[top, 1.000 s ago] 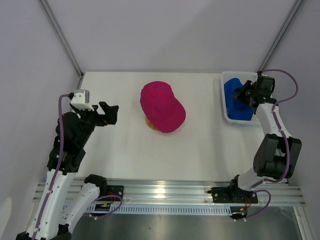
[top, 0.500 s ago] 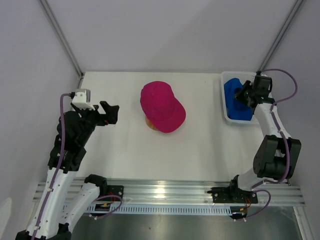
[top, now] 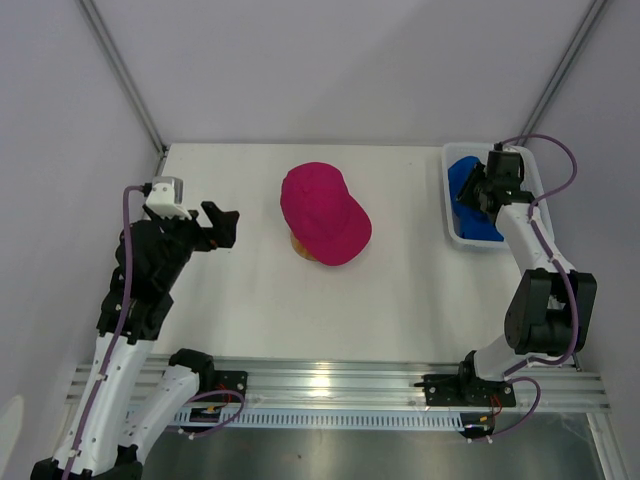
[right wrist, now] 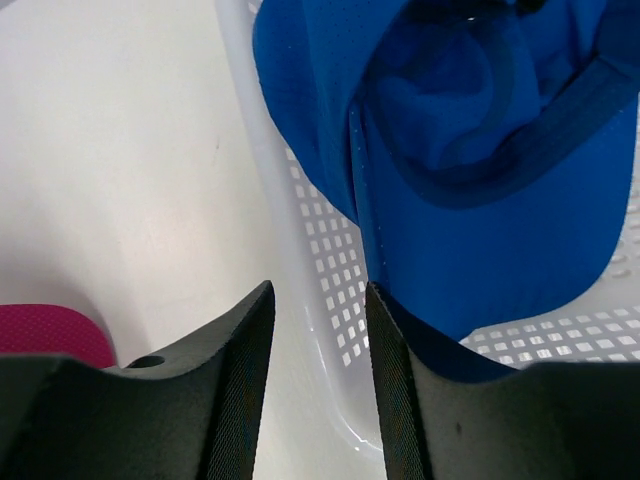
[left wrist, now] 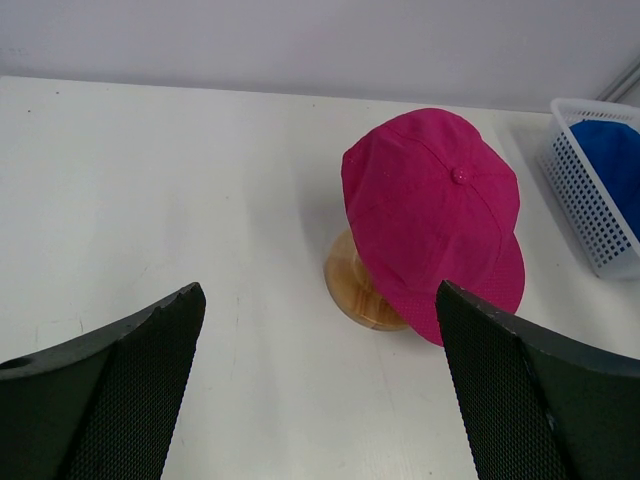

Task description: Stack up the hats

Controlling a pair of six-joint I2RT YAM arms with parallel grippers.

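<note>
My right tool (right wrist: 318,300), a little open and holding nothing, hangs over the basket (right wrist: 322,250). Next it must pinch the blue hat (right wrist: 480,130). My left tool (left wrist: 320,295) is wide open.

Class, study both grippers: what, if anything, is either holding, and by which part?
Nothing is held. The left gripper is open, short of the pink hat; the right gripper hangs with jaws parted above the basket wall beside the blue hat, clamping neither.

Bare table (top: 240,290) lies open all round the pink cap (top: 322,213) on its stand (left wrist: 355,290); the basket (right wrist: 320,245) wall fences in the blue cap (top: 462,205) at the far right
</note>
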